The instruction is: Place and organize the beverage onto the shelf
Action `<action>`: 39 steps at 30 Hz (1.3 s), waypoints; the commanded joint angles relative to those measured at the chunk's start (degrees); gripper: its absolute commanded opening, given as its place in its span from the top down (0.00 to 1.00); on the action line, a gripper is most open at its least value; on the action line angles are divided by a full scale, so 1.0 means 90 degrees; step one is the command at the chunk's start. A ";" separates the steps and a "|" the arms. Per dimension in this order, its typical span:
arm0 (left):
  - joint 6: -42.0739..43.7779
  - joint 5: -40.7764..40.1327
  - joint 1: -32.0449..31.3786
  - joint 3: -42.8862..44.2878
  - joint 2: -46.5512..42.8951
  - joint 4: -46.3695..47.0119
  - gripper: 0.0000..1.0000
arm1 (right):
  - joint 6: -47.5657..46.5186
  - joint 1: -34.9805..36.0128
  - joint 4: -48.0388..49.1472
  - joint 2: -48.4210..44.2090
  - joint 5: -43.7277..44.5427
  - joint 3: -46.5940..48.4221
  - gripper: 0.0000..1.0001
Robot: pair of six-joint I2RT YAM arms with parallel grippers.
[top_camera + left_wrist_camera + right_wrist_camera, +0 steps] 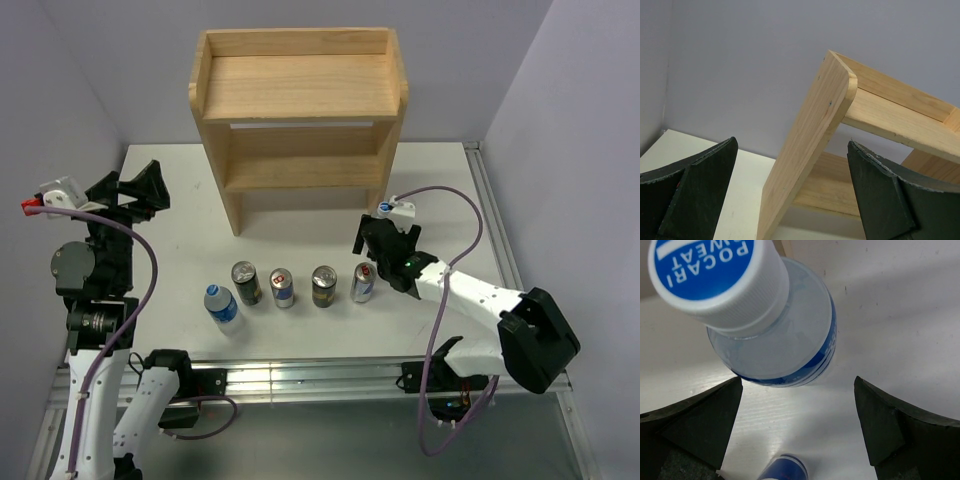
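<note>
The two-tier light wood shelf (298, 88) stands at the back of the table, with both boards bare. Three cans (246, 283) (283, 288) (323, 286), a blue and silver can (363, 283) and a blue-capped bottle (222, 303) stand in a row at the front. My right gripper (385, 238) is open and empty behind the row. A second Pocari Sweat bottle (777, 325) stands upright just beyond its open fingertips (720, 410), and only its cap (385, 208) shows from above. My left gripper (135, 190) is open, empty and raised at the left, facing the shelf's side panel (805, 150).
The blue can's base (785, 470) shows at the bottom edge of the right wrist view. Grey walls close in the table on the back and both sides. A metal rail (300, 375) runs along the near edge.
</note>
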 commanded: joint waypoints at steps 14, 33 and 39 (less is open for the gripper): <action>0.0114 0.0097 0.0031 -0.0045 -0.0132 0.0119 0.02 | -0.0069 -0.0087 0.0880 0.0922 0.0875 0.0309 0.00; 0.0163 0.0058 0.0041 -0.0036 -0.0132 0.0099 0.02 | -0.0206 -0.0087 0.0880 0.1616 0.1374 0.0895 0.03; 0.0163 0.0058 0.0031 -0.0036 -0.0122 0.0099 0.02 | 0.0028 -0.0087 0.0597 0.1801 0.1657 0.1090 0.27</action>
